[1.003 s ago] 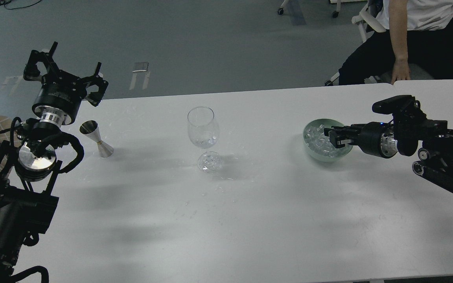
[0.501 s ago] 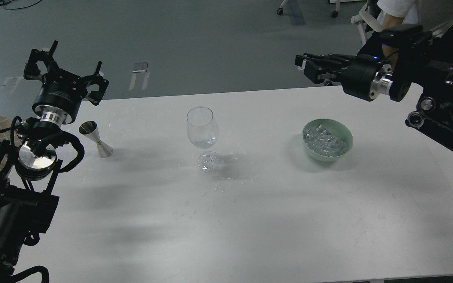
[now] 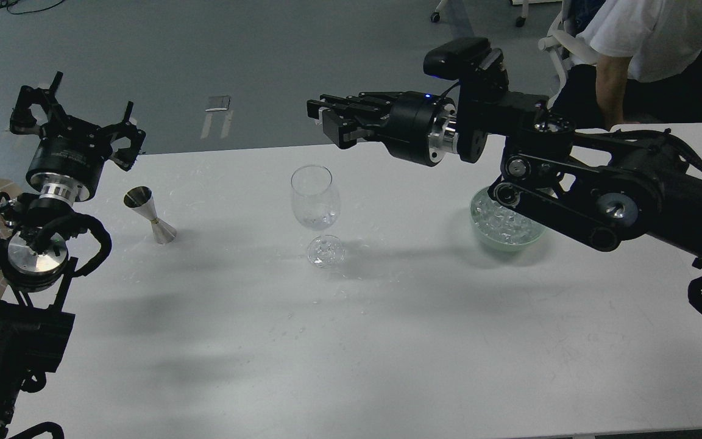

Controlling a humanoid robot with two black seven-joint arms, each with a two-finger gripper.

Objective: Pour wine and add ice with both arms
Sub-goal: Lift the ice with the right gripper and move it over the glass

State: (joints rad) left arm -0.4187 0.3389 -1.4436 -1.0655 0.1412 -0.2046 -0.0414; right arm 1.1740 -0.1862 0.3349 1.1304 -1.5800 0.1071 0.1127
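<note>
Holding ice — green bowl | wine glass — trace liquid

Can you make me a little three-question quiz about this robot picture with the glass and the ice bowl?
1. True or false: the clear stemmed wine glass lies on its side on the white table.
2. Which sits nearer the left gripper?
A. the small silver metal jigger
B. the pale green bowl of clear ice cubes
3. Fill in: the right gripper is up above the table, just above and to the right of the glass's ____.

Key:
1. False, it stands upright.
2. A.
3. Rim.
</note>
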